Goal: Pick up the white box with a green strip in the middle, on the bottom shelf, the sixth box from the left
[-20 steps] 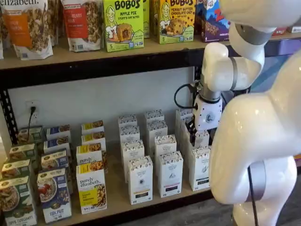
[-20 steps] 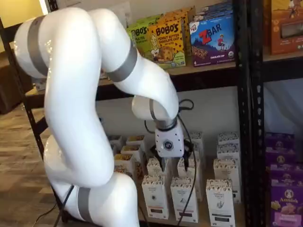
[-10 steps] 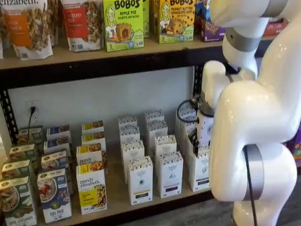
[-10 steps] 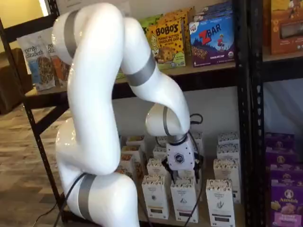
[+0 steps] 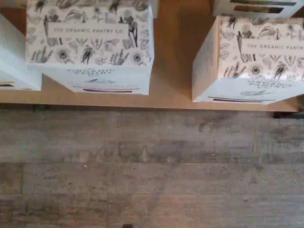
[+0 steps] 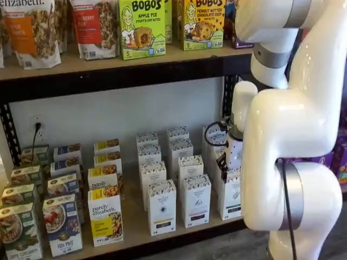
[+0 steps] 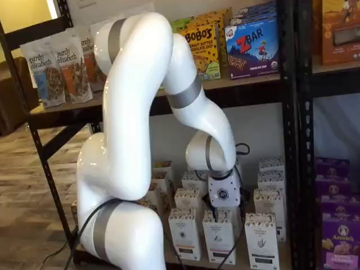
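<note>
Wrist view: two floral-topped cartons stand at the bottom shelf [image 5: 171,97] edge above grey floor [image 5: 152,166]. In both shelf views, the gripper [image 7: 224,209] hovers over the white box [image 6: 230,194], front row; jaws are open.

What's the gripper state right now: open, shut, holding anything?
Gripper: open, holding nothing. Its white body hangs low over the front row of tall narrow white cartons with speckled tops on the pale wooden bottom shelf; no grasp visible.
</note>
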`<act>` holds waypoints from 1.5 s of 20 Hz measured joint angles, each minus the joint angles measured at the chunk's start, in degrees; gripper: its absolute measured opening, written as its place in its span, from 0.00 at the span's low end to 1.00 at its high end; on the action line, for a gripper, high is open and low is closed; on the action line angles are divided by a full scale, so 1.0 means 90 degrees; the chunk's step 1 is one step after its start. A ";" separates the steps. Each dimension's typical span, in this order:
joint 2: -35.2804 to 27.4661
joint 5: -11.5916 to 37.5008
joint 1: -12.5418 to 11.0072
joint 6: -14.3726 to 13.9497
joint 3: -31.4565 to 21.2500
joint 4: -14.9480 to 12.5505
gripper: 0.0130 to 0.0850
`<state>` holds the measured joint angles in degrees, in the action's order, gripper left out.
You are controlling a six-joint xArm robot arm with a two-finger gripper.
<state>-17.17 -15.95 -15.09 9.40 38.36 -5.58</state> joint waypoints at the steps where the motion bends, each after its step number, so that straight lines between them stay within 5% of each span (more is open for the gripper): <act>1: -0.0106 -0.0012 0.0008 0.0011 0.0109 0.0018 1.00; 8: -0.0671 -0.0182 0.0103 0.0087 0.0757 0.0191 1.00; 16: -0.1495 -0.0403 -0.0133 -0.0437 0.1711 -0.0616 1.00; 30: -0.2570 -0.0389 -0.0436 0.0621 0.3088 0.0192 1.00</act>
<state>-40.30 -19.45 -19.02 14.99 66.15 -3.85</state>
